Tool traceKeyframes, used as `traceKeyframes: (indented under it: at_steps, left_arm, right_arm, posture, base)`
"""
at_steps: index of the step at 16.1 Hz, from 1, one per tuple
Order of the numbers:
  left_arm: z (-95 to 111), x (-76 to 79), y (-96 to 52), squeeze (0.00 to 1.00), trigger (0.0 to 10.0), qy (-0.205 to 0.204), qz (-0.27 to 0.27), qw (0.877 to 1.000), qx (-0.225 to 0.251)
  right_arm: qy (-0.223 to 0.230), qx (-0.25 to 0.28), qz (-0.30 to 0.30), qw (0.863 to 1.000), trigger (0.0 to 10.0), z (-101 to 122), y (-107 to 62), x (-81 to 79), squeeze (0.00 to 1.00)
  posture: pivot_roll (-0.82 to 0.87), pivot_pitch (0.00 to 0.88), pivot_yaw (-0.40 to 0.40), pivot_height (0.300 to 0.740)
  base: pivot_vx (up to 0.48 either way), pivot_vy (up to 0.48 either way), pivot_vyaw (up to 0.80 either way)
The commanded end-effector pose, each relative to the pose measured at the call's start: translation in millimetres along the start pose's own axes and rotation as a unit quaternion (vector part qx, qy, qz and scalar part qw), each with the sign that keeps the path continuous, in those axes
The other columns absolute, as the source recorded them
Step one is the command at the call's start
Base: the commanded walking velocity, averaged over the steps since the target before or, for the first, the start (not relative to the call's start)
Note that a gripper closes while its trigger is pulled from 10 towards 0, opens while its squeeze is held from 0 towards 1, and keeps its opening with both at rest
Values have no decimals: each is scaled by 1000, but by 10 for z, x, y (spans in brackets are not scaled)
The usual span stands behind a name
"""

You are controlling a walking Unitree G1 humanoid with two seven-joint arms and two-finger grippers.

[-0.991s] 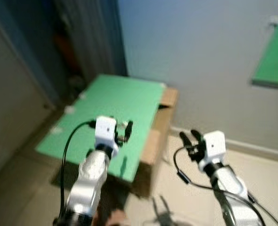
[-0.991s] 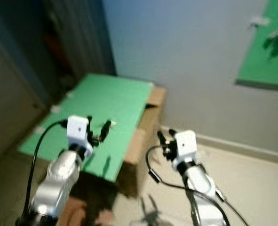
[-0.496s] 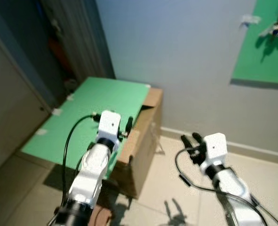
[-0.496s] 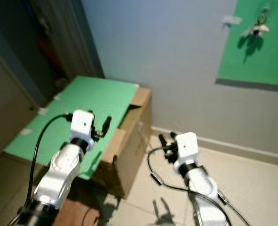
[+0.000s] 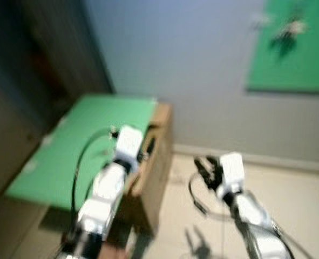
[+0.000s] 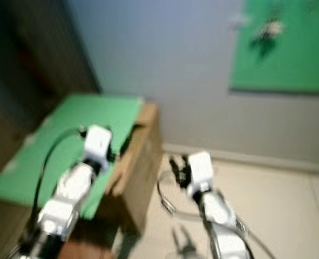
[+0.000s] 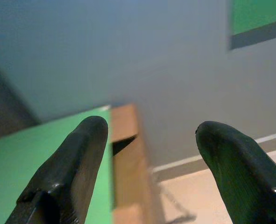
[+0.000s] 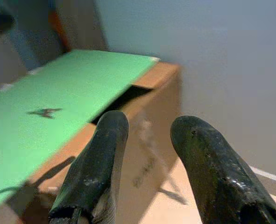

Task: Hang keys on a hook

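Swung further right since a second ago, green wall panel (image 5: 294, 59) with hanging keys (image 5: 290, 27) now closer to centre, all blurry. Both jaws apart, empty: left gripper (image 7: 149, 154), right gripper (image 8: 149, 135). Could easily misjudge the hook while walking.

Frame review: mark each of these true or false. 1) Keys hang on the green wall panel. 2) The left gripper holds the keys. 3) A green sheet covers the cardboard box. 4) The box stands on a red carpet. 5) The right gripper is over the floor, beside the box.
1) True: a blurred bunch of keys hangs on the green wall panel.
2) False: the left gripper is open and empty.
3) True: a green sheet lies on the cardboard box.
4) False: it stands on pale floor.
5) True: the right gripper is there, open.
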State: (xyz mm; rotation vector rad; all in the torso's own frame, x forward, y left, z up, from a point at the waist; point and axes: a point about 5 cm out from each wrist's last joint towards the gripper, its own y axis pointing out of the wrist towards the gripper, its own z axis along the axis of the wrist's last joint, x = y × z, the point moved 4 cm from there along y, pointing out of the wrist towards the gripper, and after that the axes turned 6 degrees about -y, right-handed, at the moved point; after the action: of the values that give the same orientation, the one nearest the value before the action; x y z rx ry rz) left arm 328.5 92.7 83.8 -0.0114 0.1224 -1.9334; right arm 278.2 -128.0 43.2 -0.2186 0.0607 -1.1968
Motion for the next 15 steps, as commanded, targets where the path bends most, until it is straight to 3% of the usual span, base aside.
traceKeyframes:
  at_steps: [1, 4, 7, 10, 11, 15]
  left_arm:
    - [14, 51, 27, 0, 10000, 6, -13, 1000, 1]
    - [33, 135, 49, 0, 10000, 10, -33, 999, 1]
    - [9, 94, 58, 0, 10000, -3, -24, 1000, -2]
    - [7, 12, 69, 0, 10000, 13, -1, 1000, -2]
    - [5, -58, 67, 0, 10000, 6, 17, 1000, -2]
    - [-10, -89, 77, 0, 10000, -2, 23, 1000, -5]
  right_arm:
    - [-3, 5, -9, 1000, 10000, 18, 4, 59, 0]
    - [-5, 10, -14, 1000, 10000, -13, -21, 93, 0]
    - [-13, 2, -15, 1000, 10000, -58, -9, 114, 0]
    - [-16, 1, -12, 1000, 10000, -79, 0, 128, 0]
    - [-12, 4, -5, 1000, 10000, -80, 0, 116, 0]
    - [-6, -3, -7, 1000, 10000, -126, -2, 143, 0]
  posture:
    - [-157, 20, 154, 740]
    - [-159, 16, 156, 740]
    - [-163, 7, 156, 740]
    - [-161, 5, 153, 740]
    - [-160, 5, 149, 740]
    - [-160, 7, 148, 740]
  base:
    - [480, 0, -781]
    - [480, 0, -783]
    - [464, 0, 0]
    - [437, 0, 0]
    - [0, 0, 738]
    - [0, 0, 672]
